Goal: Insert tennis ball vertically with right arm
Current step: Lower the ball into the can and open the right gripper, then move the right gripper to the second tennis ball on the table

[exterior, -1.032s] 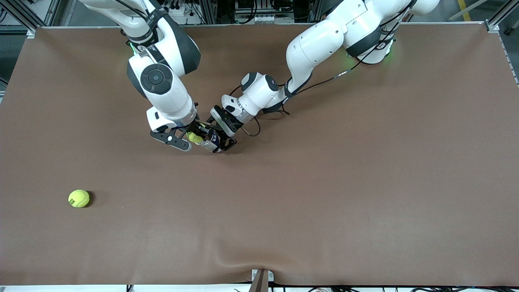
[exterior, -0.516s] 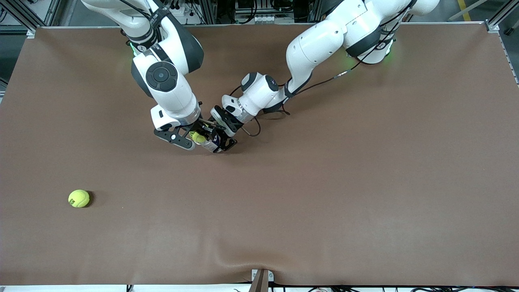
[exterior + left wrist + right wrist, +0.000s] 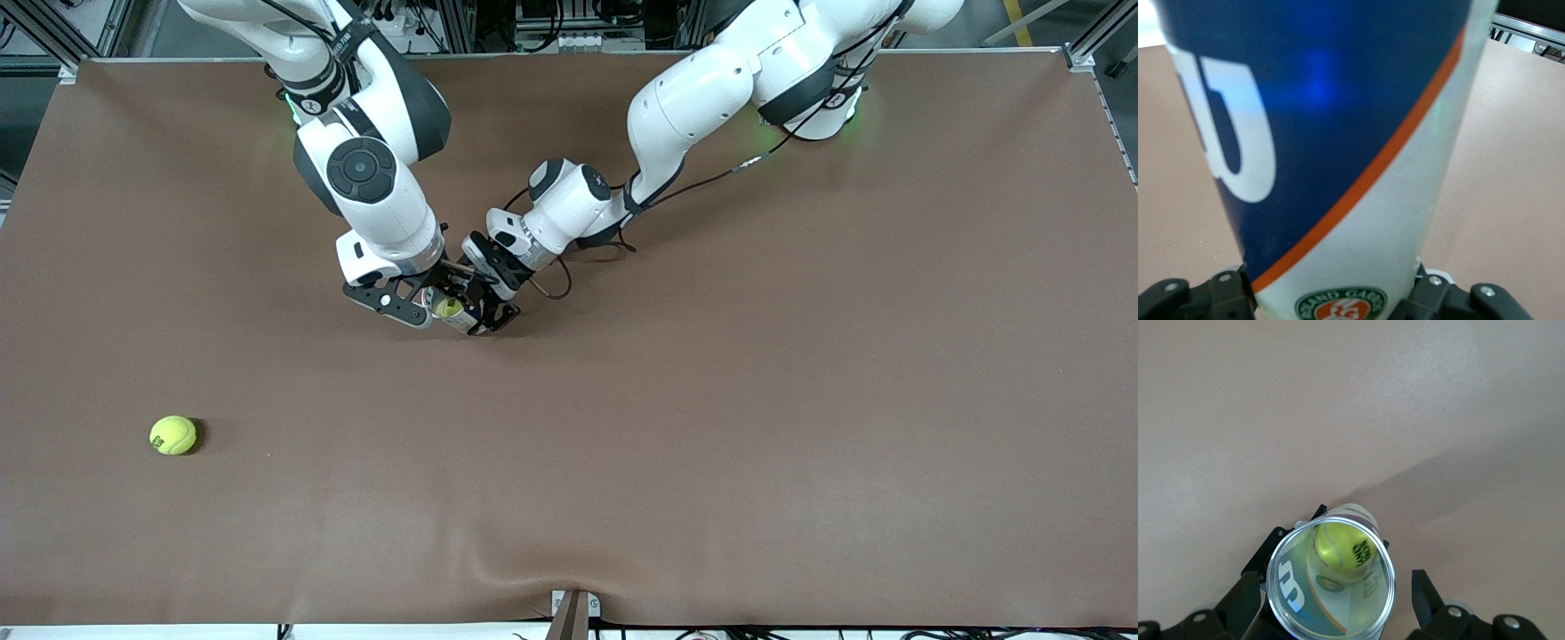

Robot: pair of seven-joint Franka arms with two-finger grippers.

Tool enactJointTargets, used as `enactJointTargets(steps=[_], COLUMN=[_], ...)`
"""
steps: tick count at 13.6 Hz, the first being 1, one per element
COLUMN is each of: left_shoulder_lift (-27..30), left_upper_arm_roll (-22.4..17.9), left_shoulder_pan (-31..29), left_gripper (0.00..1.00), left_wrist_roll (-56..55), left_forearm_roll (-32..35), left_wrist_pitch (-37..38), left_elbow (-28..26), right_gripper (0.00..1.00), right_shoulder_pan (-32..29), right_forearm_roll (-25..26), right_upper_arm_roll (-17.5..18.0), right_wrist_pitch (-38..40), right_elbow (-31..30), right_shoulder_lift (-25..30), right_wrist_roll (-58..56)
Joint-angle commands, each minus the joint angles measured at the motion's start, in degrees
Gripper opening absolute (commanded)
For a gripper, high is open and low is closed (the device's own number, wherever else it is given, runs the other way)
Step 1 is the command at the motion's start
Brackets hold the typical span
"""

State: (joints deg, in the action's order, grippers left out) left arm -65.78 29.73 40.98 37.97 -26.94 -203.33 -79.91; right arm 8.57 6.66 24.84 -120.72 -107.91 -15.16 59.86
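A clear tennis ball can (image 3: 455, 313) with a blue, white and orange label stands upright on the brown table. My left gripper (image 3: 484, 314) is shut on its lower part; the left wrist view shows the can (image 3: 1338, 167) filling the space in my left gripper (image 3: 1335, 297). My right gripper (image 3: 436, 298) hangs open just above the can's open mouth. In the right wrist view a yellow tennis ball (image 3: 1341, 549) lies down inside the can (image 3: 1288, 587), with the open right gripper (image 3: 1335, 600) straddling the rim, one fingertip (image 3: 1425, 593) on each side.
A second yellow tennis ball (image 3: 172, 436) lies on the table (image 3: 711, 400) toward the right arm's end, nearer to the front camera than the can. A bracket (image 3: 573, 609) sits at the table's front edge.
My right gripper moved over the can's mouth and opened. The tennis ball left its fingers and dropped into the can. The left arm held still.
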Motion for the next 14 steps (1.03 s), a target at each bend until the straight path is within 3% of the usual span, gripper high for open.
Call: enactJointTargets(steps=[1,5,7,12,14], left_shoulder_lift=[-1.81,-1.81,-1.81,-1.81,-1.81], left_upper_arm_roll=[-0.11,-0.11,-0.2,-0.2,-0.2], left_shoulder_pan=[0.77,1.12,1.12,1.12,1.12], left_gripper=[0.79,0.79,0.8,0.8,0.8], left_wrist_roll=[-0.53,-0.53,-0.53,-0.53,-0.53], left_forearm_roll=[-0.92,-0.83,-0.83,-0.92,-0.92], left_wrist_pitch=[-0.05,-0.05,-0.05,-0.05,-0.05], left_elbow=[1.34,1.34,1.34,1.34,1.34], right_gripper=[1.0,1.0,1.0,1.0,1.0], right_shoulder_pan=[-2.22,-10.48,-13.04,-15.59,-17.43], right_forearm_roll=[0.81,0.28,0.19,0.19,0.19], right_upper_arm_roll=[0.03,-0.05,-1.89,-15.06,-18.67], right_wrist_pitch=[0.13,6.8,9.09,8.93,5.6], right_elbow=[-0.11,0.24,0.24,0.86,0.86], right_shoulder_lift=[2.06,7.68,9.53,9.8,8.49], right_wrist_roll=[-1.14,-18.85,-27.21,-54.27,-62.72])
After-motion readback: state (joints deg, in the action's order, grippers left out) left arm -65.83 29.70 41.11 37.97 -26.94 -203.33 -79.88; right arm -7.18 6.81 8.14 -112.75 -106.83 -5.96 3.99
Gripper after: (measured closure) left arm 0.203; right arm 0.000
